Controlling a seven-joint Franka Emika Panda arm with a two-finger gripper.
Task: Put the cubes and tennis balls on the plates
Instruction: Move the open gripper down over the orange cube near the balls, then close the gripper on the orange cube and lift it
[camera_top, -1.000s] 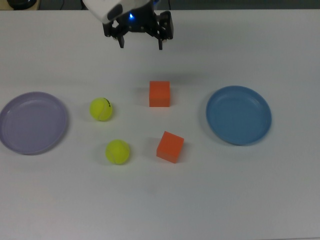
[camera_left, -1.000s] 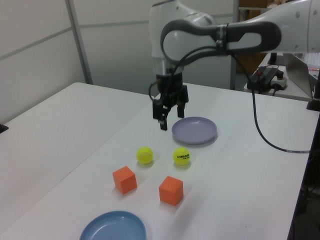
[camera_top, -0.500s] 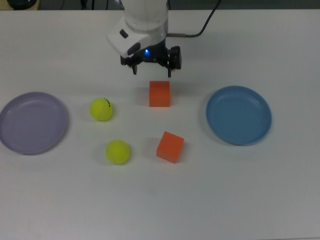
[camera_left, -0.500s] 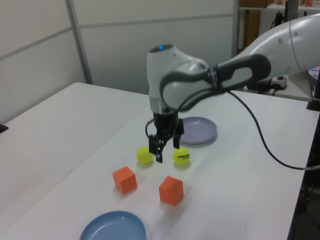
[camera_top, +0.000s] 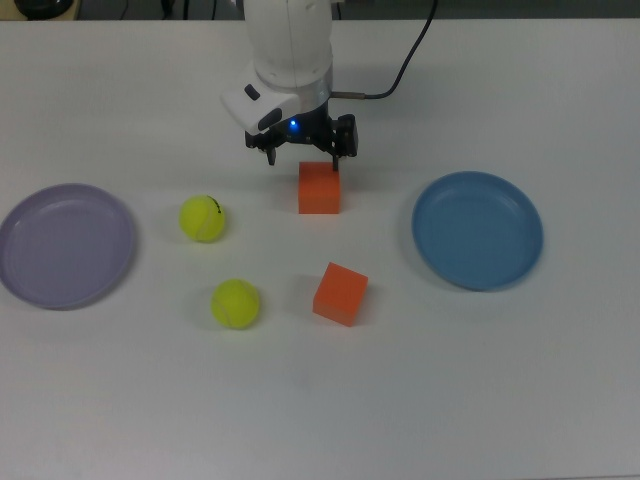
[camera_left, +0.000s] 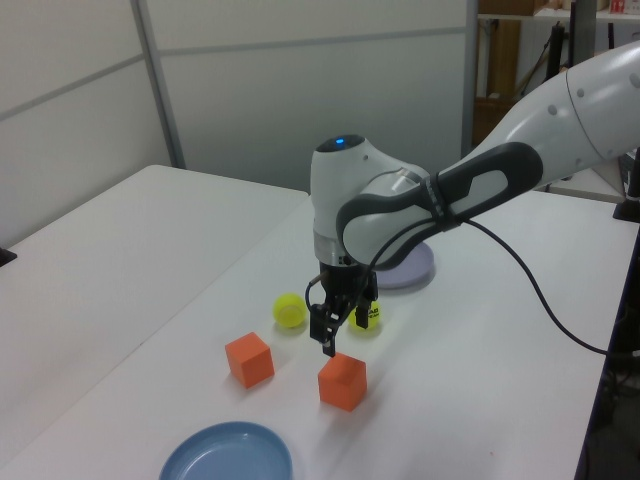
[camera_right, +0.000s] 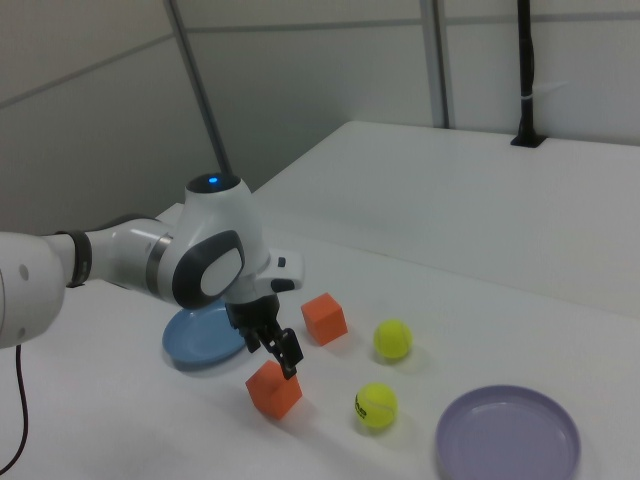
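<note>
Since a second ago the open-fingered gripper (camera_top: 303, 160) has dropped toward the plain orange cube (camera_top: 319, 188), which sits on the table between purple plate (camera_top: 62, 245) and blue plate (camera_top: 478, 230). Probably light and rigid; pinch its flat opposite faces.

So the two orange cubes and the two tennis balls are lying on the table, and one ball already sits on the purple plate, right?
Not quite: the pale purple plate is empty. In the top view both fuzzy yellow-green tennis balls lie on the white table, like the two bright orange cubes.
</note>
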